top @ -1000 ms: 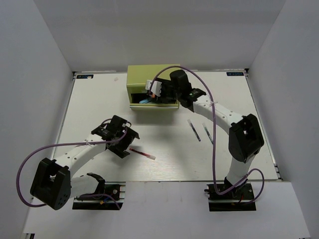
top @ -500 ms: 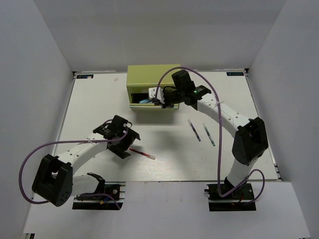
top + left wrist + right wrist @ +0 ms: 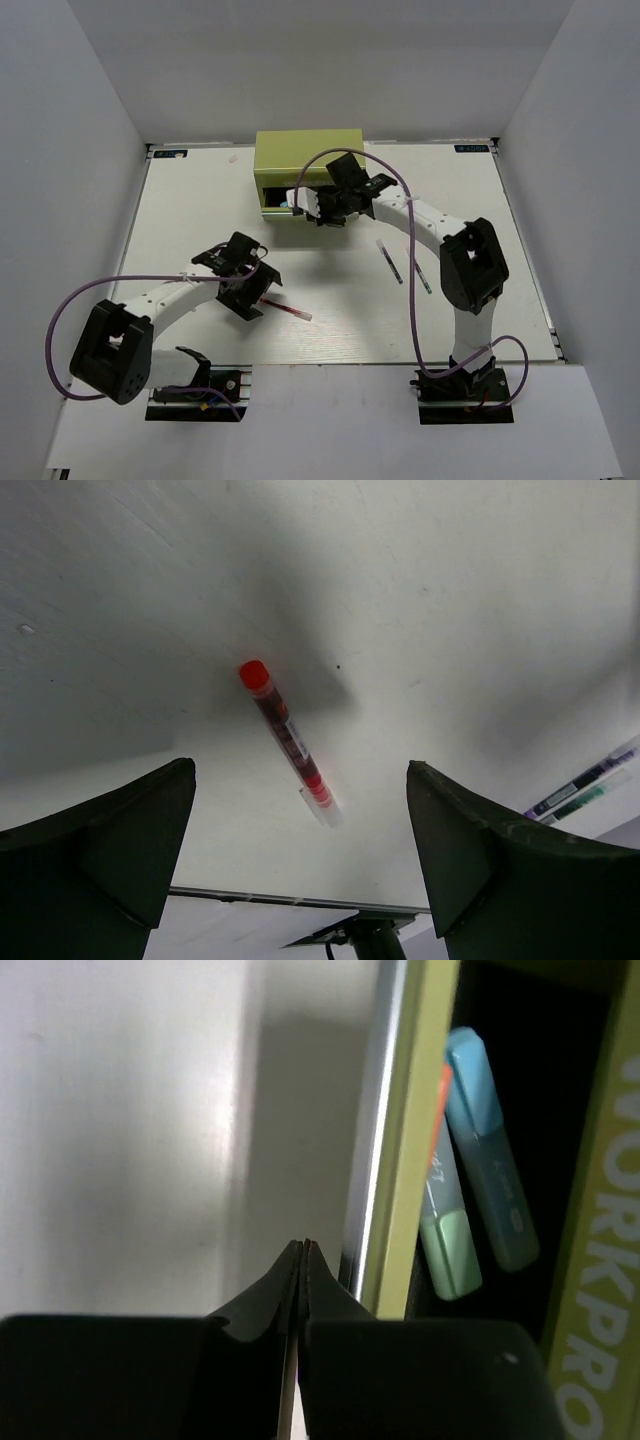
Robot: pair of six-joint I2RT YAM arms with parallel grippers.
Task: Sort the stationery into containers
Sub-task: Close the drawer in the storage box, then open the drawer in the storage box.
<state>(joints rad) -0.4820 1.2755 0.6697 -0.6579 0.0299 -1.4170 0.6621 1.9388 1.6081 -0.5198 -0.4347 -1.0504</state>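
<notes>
While wide apart above the red pen [image 3: 287,738], left tool [image 3: 298,780] empty; right tool [image 3: 302,1250] clenched, empty, beside the drawer front [image 3: 400,1160]

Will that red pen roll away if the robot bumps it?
Probably, if nudged sideways: the red pen looks round and thin, lying flat on the smooth white table. It seems stiff and light, so it should lift without bending.
</notes>
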